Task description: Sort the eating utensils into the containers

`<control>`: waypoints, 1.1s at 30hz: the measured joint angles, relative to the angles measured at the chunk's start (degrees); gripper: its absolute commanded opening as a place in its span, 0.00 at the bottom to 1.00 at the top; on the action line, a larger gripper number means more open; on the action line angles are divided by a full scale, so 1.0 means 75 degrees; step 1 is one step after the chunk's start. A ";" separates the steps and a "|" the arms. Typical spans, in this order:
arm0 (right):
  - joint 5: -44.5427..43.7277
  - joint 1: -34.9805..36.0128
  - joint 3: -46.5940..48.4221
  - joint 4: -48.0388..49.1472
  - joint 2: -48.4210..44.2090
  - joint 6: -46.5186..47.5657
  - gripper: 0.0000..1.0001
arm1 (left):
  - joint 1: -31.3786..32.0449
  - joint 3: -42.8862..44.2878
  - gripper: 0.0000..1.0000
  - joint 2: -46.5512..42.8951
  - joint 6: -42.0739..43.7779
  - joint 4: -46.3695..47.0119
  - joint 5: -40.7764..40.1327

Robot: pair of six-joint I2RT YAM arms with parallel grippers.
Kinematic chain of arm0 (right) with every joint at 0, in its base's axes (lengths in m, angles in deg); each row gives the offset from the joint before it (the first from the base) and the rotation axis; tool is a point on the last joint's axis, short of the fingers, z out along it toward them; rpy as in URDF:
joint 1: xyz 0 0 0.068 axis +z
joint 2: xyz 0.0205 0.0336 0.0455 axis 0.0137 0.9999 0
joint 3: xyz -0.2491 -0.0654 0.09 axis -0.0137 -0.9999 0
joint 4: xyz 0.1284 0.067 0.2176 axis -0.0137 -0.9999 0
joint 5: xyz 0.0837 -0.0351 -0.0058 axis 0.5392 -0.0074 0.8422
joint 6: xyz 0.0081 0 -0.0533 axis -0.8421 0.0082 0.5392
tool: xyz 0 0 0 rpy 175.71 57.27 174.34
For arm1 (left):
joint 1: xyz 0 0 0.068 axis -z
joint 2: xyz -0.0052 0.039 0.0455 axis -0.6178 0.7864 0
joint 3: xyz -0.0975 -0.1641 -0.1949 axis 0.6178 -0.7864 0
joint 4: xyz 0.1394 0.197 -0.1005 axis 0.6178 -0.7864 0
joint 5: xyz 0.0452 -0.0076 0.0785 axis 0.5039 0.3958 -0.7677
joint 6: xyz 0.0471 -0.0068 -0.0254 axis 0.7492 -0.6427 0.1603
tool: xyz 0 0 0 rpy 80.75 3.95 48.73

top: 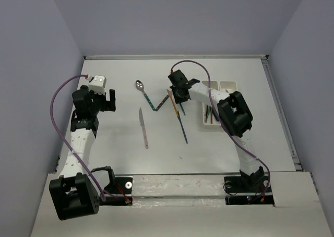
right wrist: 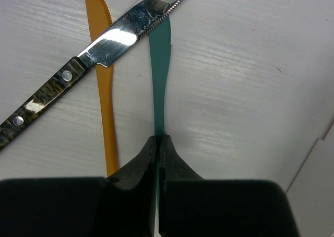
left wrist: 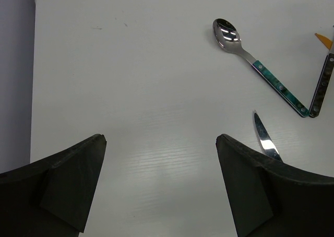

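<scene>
Two white plastic trays (top: 227, 82) sit near the bench's right edge. Left of them, the right gripper (right wrist: 157, 143) clamps its black fingers (right wrist: 140, 166) on a slim, serrated teal knife (right wrist: 159, 54). The left gripper (left wrist: 159, 139) holds its wedge-shaped fingers (left wrist: 68, 179) apart.

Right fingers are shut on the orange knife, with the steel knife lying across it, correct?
No. The right wrist view shows the right fingers shut on the teal knife; the orange knife lies beside it, ungripped. The steel knife does lie across it.
</scene>
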 measured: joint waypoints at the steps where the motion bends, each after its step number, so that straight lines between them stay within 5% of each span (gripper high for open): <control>1: 0.0006 -0.0003 -0.0029 -0.0038 -0.0041 -0.0006 0.00 | 0.0000 0.0000 0.99 0.0000 0.0000 0.0000 -0.0003; 5: 0.0192 -0.0058 -0.0565 -0.0096 -0.0711 0.0009 0.00 | 0.0000 0.0000 0.99 -0.0003 0.0000 0.0000 -0.0041; 11: 0.0420 -0.0117 -0.1335 0.0067 -0.3777 0.0117 0.00 | 0.0000 0.0000 0.99 -0.0003 0.0000 0.0000 -0.0052; 18: 0.0431 -0.0460 -0.1944 0.0443 -0.5907 0.0163 0.00 | 0.0000 0.0000 0.99 -0.0050 0.0000 0.0000 -0.0052; 19: 0.0542 -0.0504 -0.2090 0.0472 -0.5963 0.0166 0.00 | 0.0000 0.0000 0.99 -0.0055 0.0000 0.0000 -0.0052; 20: 0.0682 -0.0577 -0.2276 0.0481 -0.5933 0.0175 0.12 | 0.0000 0.0000 0.99 -0.0055 0.0000 0.0000 -0.0052; 25: 0.1527 -0.0644 -0.2649 0.0370 -0.4730 0.0402 0.41 | 0.0000 0.0000 0.99 -0.0087 0.0000 -0.0003 -0.0052; 33: 0.1448 -0.0641 -0.2626 -0.0181 -0.2378 0.0868 0.46 | 0.0000 0.0000 0.99 -0.0128 0.0000 0.0000 -0.0052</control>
